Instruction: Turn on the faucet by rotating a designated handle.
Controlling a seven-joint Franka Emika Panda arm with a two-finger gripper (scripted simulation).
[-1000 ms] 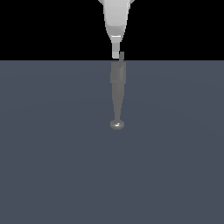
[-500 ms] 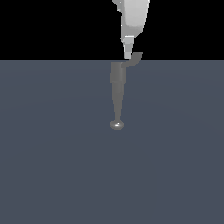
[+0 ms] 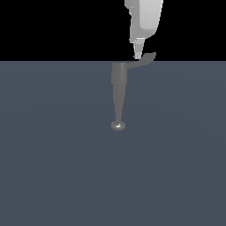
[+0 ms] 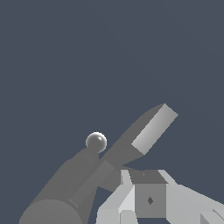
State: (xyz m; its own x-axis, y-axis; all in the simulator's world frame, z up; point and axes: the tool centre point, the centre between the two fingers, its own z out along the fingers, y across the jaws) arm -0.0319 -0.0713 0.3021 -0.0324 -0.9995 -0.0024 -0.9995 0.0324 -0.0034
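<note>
Exterior view: faucet [image 3: 118, 81] stands at the far edge of the dark slate floor [image 3: 53, 167], near frame centre, a little toward 12 o'clock. Short cylindrical body up top; long tapering spout runs from it toward 6 o'clock and ends in a shiny rounded knob [image 3: 118, 126] resting at floor level.

Handle [image 3: 142, 60] leaves the body's upper edge and points toward 2 o'clock, to the exterior view's right. Thin, flat, slightly bent, widening to a paddle tip that rises just over the line where floor meets black background.

Gripper [image 3: 139, 52], white, hangs from 12 o'clock straight above the handle. Its lower tip sits at the handle's upper face, about midway along the lever; touching or only just above, cannot tell from this view. Only one narrow finger profile shows here.

Wrist view: handle [image 4: 148, 131] seen as a flat bar with a lighter end face, angled up away from the body. Faucet body [image 4: 57, 197] is the large grey cylinder; knob [image 4: 96, 141] shows beyond it. White finger blocks [image 4: 127, 197] sit close by the middle of the lever, clear of the body. Gripper [image 4: 148, 199] spread: cannot tell whether the fingers are wide, narrow or clamping, since the tips are hidden behind the pale blocks.
</note>
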